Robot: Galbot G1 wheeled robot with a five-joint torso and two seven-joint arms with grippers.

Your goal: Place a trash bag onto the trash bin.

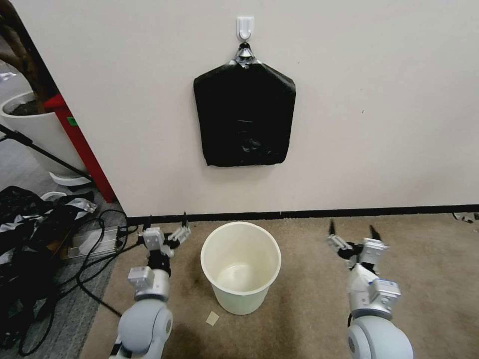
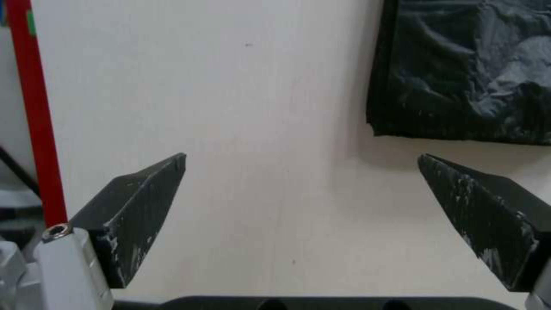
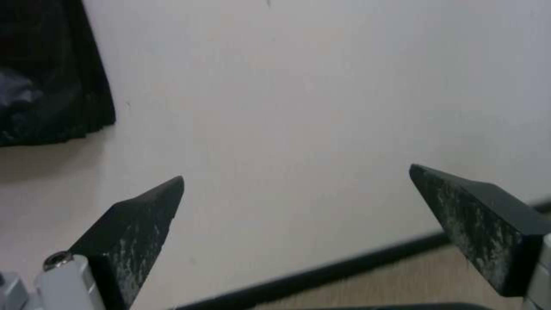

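- Head view: black pack (image 1: 244, 115) hangs flat on the wall from a white hook (image 1: 245, 27), upper centre of frame, grey taped top at the hook. It looks like the stiff folded pack, not a loose trash bag; no single bag is pulled out.
- Head view: trash bin (image 1: 241, 266) stands on the carpet at lower centre, upright, below the pack and well apart from it. Inside is bare cream plastic with no liner, and nothing is over the rim.
- Head view: left gripper (image 1: 167, 227) is at lower left, just beside the bin's rim and not touching it; fingers spread, holding nothing. Right gripper (image 1: 352, 231) is at lower right, near the bin but apart from it; fingers spread, also holding nothing.
- Head view: plant pot (image 1: 35, 127) and a cable jumble (image 1: 35, 224) sit at the left edge, not involved.
- Left wrist view: left gripper (image 2: 302, 162) has its fingers wide apart against bare wall, with nothing between them. The pack's wrinkled lower corner (image 2: 465, 69) is at upper right, clear of the fingertips.
- Right wrist view: right gripper (image 3: 297, 172) has its fingers released against bare wall. The pack's edge (image 3: 49, 73) is at upper left, clear of them.
- Progress, my read: nothing is done yet. Bag not grasped and bin unlined; still to do are reaching up, taking a bag, opening it and fitting it over the rim.
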